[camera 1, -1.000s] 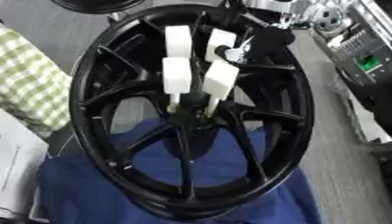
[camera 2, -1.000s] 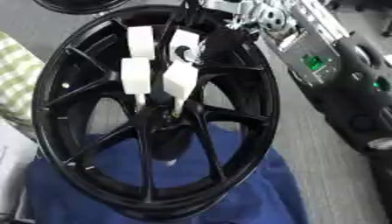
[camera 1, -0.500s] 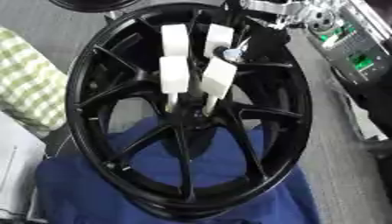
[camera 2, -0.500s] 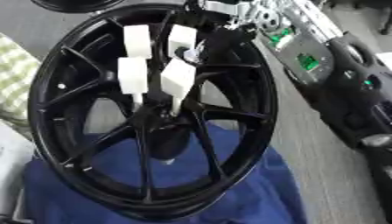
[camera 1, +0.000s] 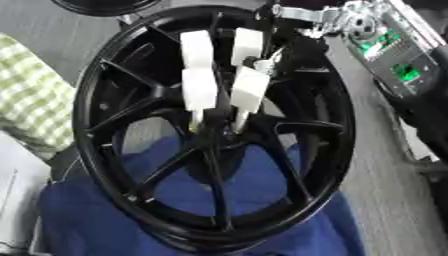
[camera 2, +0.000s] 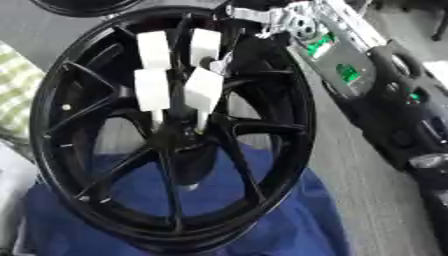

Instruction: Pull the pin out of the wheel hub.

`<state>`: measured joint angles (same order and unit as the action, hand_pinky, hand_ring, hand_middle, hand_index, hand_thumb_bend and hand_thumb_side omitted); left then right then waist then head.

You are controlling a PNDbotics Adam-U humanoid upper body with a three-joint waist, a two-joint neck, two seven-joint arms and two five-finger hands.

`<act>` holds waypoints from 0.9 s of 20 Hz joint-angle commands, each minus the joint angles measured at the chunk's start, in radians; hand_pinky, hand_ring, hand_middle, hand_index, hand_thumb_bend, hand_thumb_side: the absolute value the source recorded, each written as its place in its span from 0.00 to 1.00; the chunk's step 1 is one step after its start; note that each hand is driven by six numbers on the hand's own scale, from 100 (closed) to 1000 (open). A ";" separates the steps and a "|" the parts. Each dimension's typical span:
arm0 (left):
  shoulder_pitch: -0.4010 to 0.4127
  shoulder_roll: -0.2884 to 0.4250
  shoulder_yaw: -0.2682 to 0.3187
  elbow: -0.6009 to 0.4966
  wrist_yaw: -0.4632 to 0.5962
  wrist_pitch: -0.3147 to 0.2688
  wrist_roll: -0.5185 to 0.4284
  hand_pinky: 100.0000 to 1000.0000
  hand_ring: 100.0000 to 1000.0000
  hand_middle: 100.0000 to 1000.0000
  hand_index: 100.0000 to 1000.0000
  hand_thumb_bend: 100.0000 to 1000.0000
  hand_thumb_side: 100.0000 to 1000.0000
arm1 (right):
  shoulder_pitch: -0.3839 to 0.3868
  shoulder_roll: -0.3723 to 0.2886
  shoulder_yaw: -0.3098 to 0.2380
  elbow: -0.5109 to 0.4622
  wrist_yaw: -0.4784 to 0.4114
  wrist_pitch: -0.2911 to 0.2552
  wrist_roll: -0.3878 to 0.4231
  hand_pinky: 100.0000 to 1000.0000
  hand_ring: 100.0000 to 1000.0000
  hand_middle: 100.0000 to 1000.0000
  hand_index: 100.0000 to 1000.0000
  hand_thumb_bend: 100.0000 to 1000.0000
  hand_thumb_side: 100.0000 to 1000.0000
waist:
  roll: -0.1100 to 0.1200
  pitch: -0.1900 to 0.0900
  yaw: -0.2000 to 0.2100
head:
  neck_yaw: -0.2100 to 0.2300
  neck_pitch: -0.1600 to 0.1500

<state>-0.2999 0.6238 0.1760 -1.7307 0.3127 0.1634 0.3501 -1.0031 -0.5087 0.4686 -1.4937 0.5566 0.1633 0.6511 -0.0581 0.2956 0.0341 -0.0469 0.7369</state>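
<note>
Blue cloth (camera 1: 254,200) at the near edge, under the lower rim of the black wheel (camera 1: 210,125), which sits tilted with spokes running to the centre hub (camera 1: 210,140). Green checked cloth (camera 1: 31,105) left of the wheel. Grey floor (camera 1: 385,185) shows on the right.

Right robot hand (camera 1: 219,75) comes in from the upper right, black fingers at the far right white block; cannot tell whether they pinch anything. The pins can be made out; white block heads on pale shafts going into the hub. Silver wrist parts and a green-lit board (camera 2: 337,70) lie beyond, upper right.

Versus 1.0 s ago: fingers sit at the same spot by the white block, pose about unchanged; the whole view has shifted slightly. Left robot hand not seen.
</note>
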 commanded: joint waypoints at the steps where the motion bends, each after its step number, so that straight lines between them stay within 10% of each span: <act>1: -0.014 0.023 0.010 -0.016 -0.005 -0.001 0.005 0.67 0.66 0.45 0.69 0.08 0.69 | -0.021 -0.016 -0.015 -0.001 -0.033 0.026 -0.017 0.84 0.72 0.52 0.76 0.12 0.39 | 0.007 -0.014 0.003 | -0.007 -0.011; 18: -0.015 0.019 0.015 -0.008 -0.004 0.009 0.012 0.67 0.66 0.45 0.69 0.08 0.69 | -0.018 -0.051 -0.063 -0.076 -0.344 0.210 -0.144 0.84 0.61 0.35 0.59 0.00 0.35 | 0.007 -0.024 0.016 | -0.019 -0.007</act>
<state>-0.3040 0.6228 0.1763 -1.7302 0.3127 0.1718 0.3589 -0.9968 -0.5272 0.4283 -1.5424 0.2460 0.3604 0.5124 -0.0579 0.2958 0.0494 -0.0626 0.7370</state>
